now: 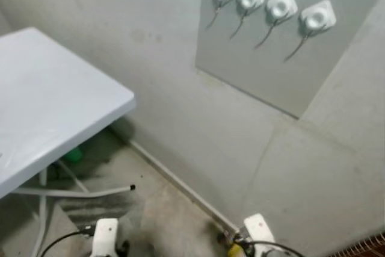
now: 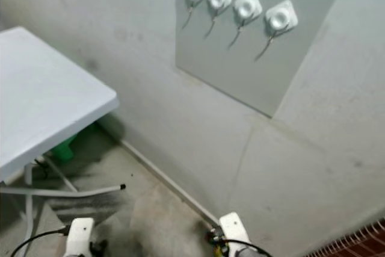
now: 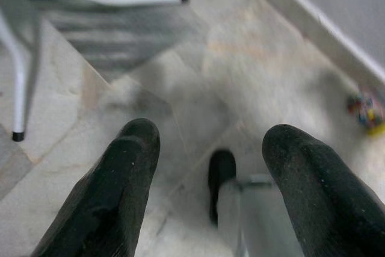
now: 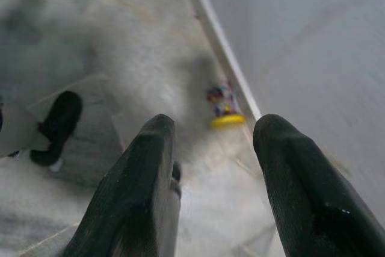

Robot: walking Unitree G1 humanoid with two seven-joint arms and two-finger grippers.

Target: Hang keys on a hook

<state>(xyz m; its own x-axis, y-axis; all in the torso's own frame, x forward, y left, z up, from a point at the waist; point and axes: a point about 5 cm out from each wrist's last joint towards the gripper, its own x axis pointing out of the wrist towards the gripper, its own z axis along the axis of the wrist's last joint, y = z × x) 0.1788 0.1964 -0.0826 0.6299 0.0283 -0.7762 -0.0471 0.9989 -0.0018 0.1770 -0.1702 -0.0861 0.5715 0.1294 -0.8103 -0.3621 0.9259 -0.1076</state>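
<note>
Four white hooks (image 1: 269,5) with thin metal prongs sit in a row on a grey wall panel (image 1: 264,70), high up. A small colourful bunch of keys with a yellow tag (image 4: 224,106) lies on the floor beside the white baseboard, also seen as keys (image 3: 364,109) and keys (image 1: 234,249). My right gripper (image 4: 210,127) hangs open above the floor, short of the keys, holding nothing. My left gripper (image 3: 210,139) is open too, over bare floor tiles. Both arms hang low, far below the hooks.
A white folding table (image 1: 54,100) stands at the left, with its metal leg (image 1: 78,192) stretching across the floor. A green object (image 1: 73,155) sits under it. My black foot (image 3: 221,173) is below the left gripper. A baseboard (image 1: 180,185) runs along the wall.
</note>
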